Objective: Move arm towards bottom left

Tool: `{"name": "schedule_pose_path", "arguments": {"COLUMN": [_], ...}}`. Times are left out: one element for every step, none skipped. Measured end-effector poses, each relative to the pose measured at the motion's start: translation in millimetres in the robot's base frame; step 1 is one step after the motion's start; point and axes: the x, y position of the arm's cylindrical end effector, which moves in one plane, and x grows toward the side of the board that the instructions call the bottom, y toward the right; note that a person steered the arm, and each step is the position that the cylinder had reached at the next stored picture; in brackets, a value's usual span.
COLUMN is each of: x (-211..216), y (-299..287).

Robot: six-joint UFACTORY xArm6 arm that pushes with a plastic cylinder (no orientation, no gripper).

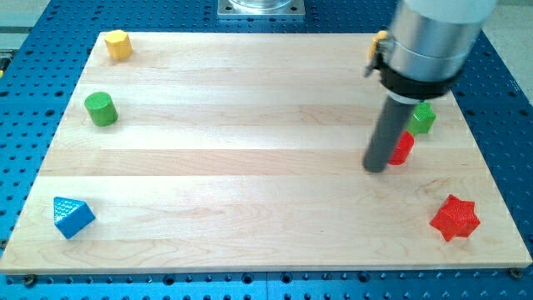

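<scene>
My tip (376, 168) rests on the wooden board (250, 150) at the view's right, just left of a small red block (402, 149) that it touches or nearly touches. A green block (423, 118) sits right behind the red one, partly hidden by the arm. A red star block (455, 218) lies at the lower right. A blue triangular block (72, 216) lies at the lower left, far from the tip. A green cylinder (101, 108) stands at the left. A yellow block (119, 43) sits at the top left.
A yellow block (380, 40) peeks out behind the arm's grey body (433, 42) at the top right. The board lies on a blue perforated table (25, 125). A metal mount (262, 8) stands at the top centre.
</scene>
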Motion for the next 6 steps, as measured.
{"name": "schedule_pose_path", "arguments": {"x": [-13.2,-13.2,-13.2,-21.8,54.9,105.1], "y": [19.4,49.1,-25.4,-187.5,-340.7,-435.7]}}
